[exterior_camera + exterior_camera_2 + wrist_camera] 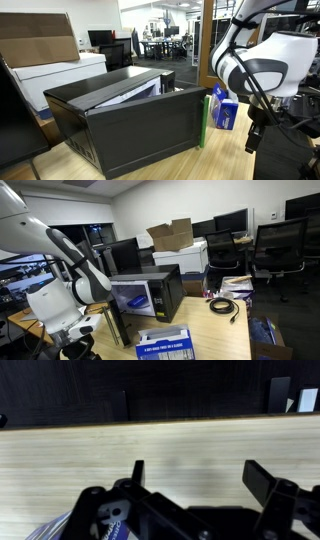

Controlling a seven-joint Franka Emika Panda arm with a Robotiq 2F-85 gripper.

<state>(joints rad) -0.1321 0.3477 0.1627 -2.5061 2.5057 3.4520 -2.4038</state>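
My gripper [198, 472] is open and empty; its two black fingers hang over bare light wooden tabletop [160, 445] in the wrist view. In both exterior views the white arm [255, 65] [60, 295] stands beside a black microwave [130, 115] [150, 288] whose door is ajar. A blue and white box [224, 108] [165, 343] lies on the table next to the arm; its corner shows at the lower left of the wrist view [55, 530]. The gripper itself is visible in the exterior views.
A black coiled cable [222, 305] lies on the table past the microwave. A green strip [206, 122] stands between microwave and box. A white storage box with cardboard boxes [180, 252] [50, 60], monitors and office chairs [280, 250] surround the table.
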